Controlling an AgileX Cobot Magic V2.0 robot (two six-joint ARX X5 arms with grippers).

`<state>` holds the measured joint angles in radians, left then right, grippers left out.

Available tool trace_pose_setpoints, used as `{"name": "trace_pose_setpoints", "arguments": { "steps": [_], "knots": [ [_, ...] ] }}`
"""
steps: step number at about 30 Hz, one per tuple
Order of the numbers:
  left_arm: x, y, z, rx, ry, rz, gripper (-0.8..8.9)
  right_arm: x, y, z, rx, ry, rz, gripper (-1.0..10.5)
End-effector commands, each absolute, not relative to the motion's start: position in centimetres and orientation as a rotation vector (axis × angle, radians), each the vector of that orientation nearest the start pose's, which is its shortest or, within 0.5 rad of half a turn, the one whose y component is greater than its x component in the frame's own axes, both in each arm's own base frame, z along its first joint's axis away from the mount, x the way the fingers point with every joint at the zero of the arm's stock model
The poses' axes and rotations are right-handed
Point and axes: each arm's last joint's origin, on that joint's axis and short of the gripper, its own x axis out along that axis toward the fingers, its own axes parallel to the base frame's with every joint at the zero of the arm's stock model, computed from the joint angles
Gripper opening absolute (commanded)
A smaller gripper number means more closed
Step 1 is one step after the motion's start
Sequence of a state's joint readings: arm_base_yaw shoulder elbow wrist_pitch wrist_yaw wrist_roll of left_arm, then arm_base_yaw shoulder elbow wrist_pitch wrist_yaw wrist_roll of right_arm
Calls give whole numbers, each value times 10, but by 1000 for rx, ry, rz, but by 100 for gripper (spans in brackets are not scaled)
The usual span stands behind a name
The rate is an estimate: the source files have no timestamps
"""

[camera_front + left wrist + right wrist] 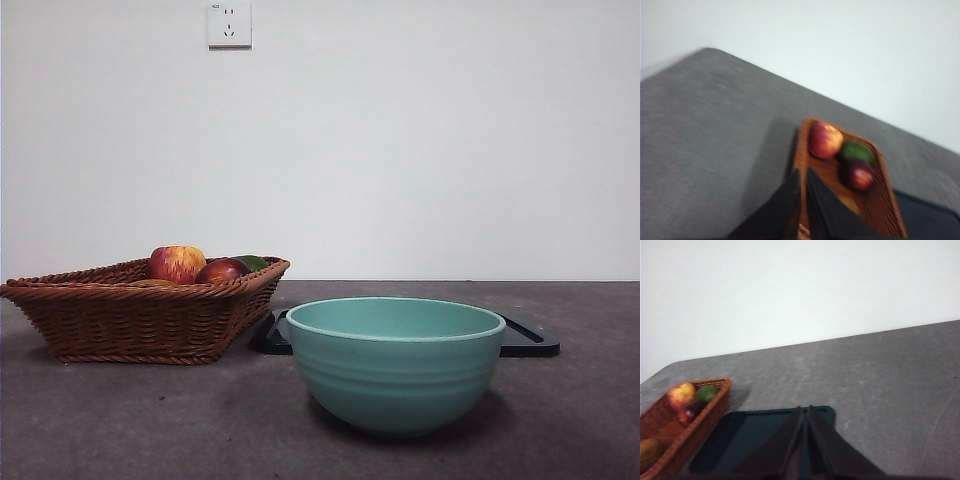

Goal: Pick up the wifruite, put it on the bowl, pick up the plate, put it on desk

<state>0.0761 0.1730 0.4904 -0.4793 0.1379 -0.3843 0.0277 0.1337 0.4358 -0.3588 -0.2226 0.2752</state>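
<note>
On the left of the dark grey, matte table [120, 420] sits a brown woven wicker basket [140, 315] with sloping sides. It holds four fruits: a red-and-yellow streaked apple [177, 263] at the back, a dark red round fruit [221, 271] beside it, a green fruit [252, 262] just behind that one, and the small orange-brown wifruite [152, 283], which lies low against the basket floor (from the front only its top shows over the rim).

The left gripper [803, 200] hangs in the air short of the basket, its two black jaws pressed together and holding nothing; the wifruite shows as an orange patch just beside the jaw tips in the blurred left wrist view.

Right of the basket, a flat dark blue-black rectangular plate [528, 343] with a low rim lies on the table, nothing on it. In front of it stands the wide, deep teal-green glazed bowl [395, 365], hiding the plate's middle; its inside cannot be seen.

The right gripper [805, 440] is in the air short of the plate, jaws closed against each other and holding nothing.
</note>
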Motion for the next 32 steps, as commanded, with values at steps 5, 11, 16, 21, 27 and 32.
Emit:
{"name": "trace_pose_setpoints", "arguments": {
  "steps": [5,11,16,21,27,32],
  "knots": [
    [78,-3,302,-266,282,-212,15,76,12,308,184,273,338,6],
    [88,-8,324,-208,384,-356,15,88,16,336,123,444,455,6],
    [94,-14,338,-166,477,-441,16,98,22,351,80,537,535,6],
    [99,-21,350,-151,529,-505,16,105,30,358,44,612,608,7],
    [99,-29,350,-137,614,-579,15,108,42,353,4,704,700,6],
    [99,-30,350,-137,619,-581,68,107,43,352,7,714,710,19]
  ]
}}
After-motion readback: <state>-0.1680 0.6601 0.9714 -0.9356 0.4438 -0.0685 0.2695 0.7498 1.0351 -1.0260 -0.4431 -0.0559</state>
